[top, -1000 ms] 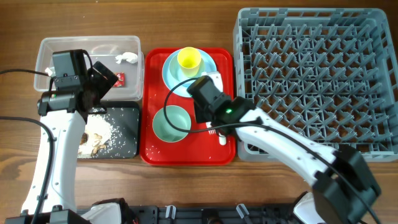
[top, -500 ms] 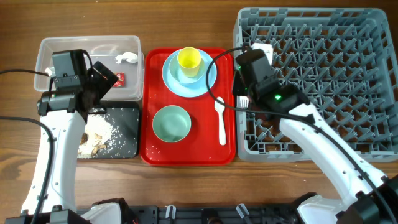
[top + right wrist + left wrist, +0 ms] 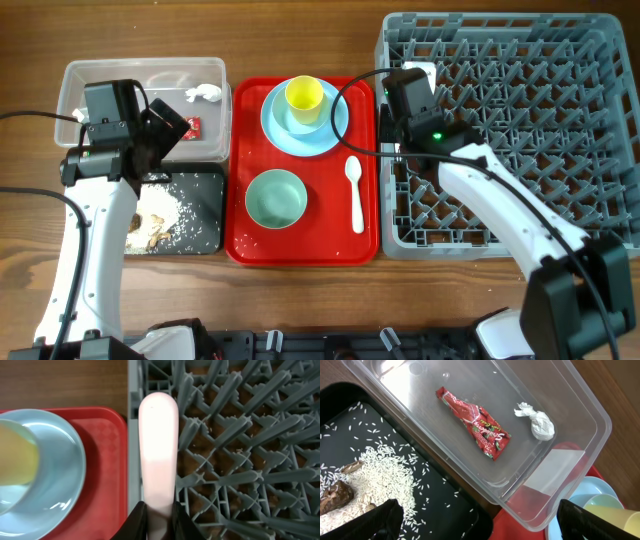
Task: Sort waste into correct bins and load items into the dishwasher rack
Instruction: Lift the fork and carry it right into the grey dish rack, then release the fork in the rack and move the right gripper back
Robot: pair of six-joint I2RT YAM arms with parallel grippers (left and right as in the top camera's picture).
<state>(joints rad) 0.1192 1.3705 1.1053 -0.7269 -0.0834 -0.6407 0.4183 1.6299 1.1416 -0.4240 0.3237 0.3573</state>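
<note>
While the white fork (image 3: pixel 159 455) is clamped by its handle in the right gripper (image 3: pixel 159 521) over the left edge of the grey rack (image 3: pixel 240 435), left gripper (image 3: pixel 480 520) held spread wide and empty above the clear tub (image 3: pixel 570 400), wrapper (image 3: pixel 475 422) and tissue (image 3: pixel 537 422) lying inside it, rice (image 3: pixel 375 465) scattered in the black tray (image 3: pixel 445 505), spoon (image 3: pixel 354 190) left on the red tray (image 3: pixel 330 240).

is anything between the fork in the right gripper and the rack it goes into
Nothing visible does. The right gripper holds the white fork over the dishwasher rack's left wall, and the cells beside it show only bare pegs.
</note>
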